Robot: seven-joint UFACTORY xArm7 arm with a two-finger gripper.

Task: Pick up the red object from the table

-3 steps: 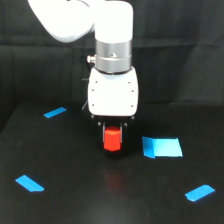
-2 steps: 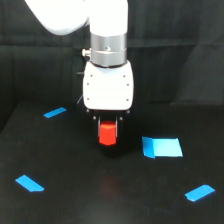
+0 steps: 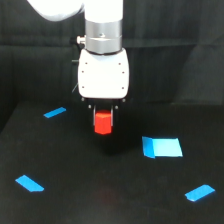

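Between gripper (image 3: 103, 121) jaws, red object (image 3: 103, 123)

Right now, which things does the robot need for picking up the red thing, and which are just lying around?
Part of the job:
- the red object, held in the tool
- the table it came from

Just lying about:
- the big blue patch
- three small blue strips

A red-orange red object (image 3: 103, 123) sat in the white-bodied gripper (image 3: 103, 125). Bright blue patches (image 3: 161, 147) lay around it on the matte black table (image 3: 100, 200).
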